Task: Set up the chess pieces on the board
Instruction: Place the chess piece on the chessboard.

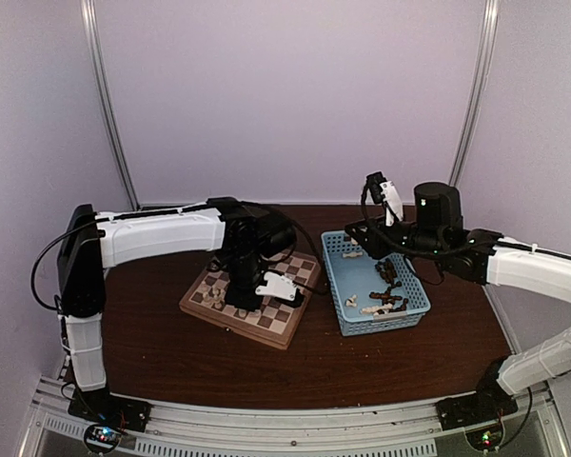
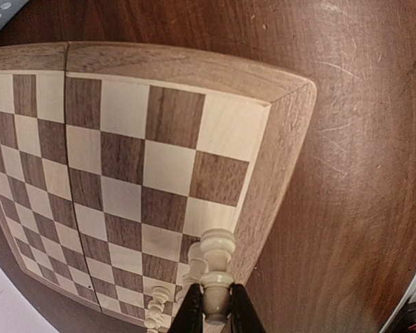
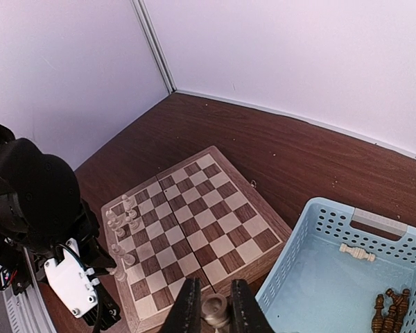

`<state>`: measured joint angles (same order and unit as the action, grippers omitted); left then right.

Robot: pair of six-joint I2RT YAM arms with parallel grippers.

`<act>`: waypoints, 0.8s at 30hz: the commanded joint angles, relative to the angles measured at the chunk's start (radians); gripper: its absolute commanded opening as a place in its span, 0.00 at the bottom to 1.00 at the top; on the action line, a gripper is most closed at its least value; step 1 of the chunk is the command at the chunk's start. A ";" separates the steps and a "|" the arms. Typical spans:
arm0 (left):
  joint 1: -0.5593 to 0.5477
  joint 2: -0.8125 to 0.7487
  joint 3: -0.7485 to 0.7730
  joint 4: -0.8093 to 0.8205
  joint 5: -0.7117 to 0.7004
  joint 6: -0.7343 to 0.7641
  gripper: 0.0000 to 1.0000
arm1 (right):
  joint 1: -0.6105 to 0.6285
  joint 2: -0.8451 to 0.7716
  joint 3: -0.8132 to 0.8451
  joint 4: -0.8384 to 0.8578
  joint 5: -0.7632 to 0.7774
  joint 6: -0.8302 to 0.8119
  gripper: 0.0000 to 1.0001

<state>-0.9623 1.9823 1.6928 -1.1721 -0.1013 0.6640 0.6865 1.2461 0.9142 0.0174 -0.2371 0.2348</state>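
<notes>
The board [image 1: 230, 317] lies left of centre on the table. My left gripper [image 2: 217, 306] is shut on a cream-white chess piece [image 2: 218, 258], held upright over the board near its edge. Several cream-white pieces [image 3: 118, 225] stand on squares near that same edge. My right gripper [image 3: 213, 306] is shut on another pale piece [image 3: 214, 309], seen from above, hanging between the board [image 3: 194, 208] and the basket. In the top view the right gripper [image 1: 360, 234] hovers over the basket's far left corner.
A light-blue perforated basket [image 1: 339, 290] stands right of the board. It holds dark brown pieces [image 3: 392, 309] and several cream-white ones [image 3: 357, 252]. The left arm [image 3: 28, 208] looms over the board's near-left side. Walls close the back and sides.
</notes>
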 commanded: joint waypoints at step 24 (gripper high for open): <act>-0.005 0.112 0.065 -0.043 -0.094 0.028 0.16 | -0.010 -0.030 -0.024 0.030 0.023 -0.007 0.06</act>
<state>-0.9623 2.0895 1.7302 -1.1961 -0.1829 0.6777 0.6827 1.2453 0.9039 0.0204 -0.2337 0.2340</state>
